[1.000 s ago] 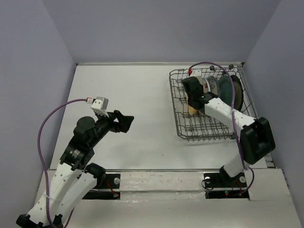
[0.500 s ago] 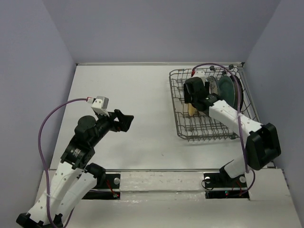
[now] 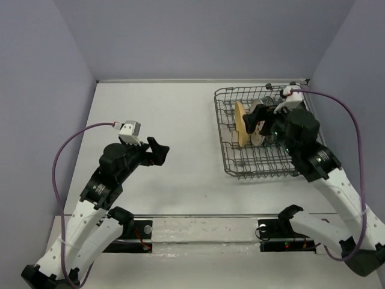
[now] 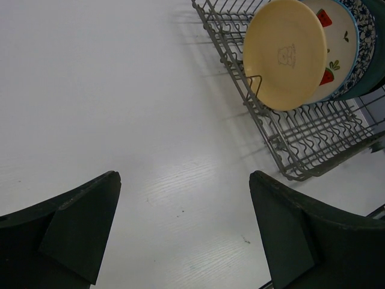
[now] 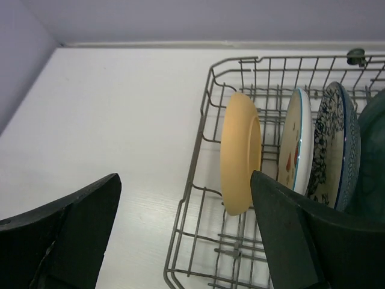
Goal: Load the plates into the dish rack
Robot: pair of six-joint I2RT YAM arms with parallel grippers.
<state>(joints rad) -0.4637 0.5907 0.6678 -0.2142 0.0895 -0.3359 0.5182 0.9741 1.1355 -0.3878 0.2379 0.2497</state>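
Top view looks down from above and behind; the 2 wrist views share the dish rack point(image 3: 252, 158), right nearer.

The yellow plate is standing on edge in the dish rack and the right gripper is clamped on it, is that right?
No. The yellow plate does stand on edge in the dish rack, but the right gripper is open and off it; the right wrist view shows this.

Nothing legible anywhere in view: no words, no numbers, no brand names. Closest thing is a small grey stamp on the front of the orange-yellow plate point(image 4: 283, 57), and it's far too tiny to read.
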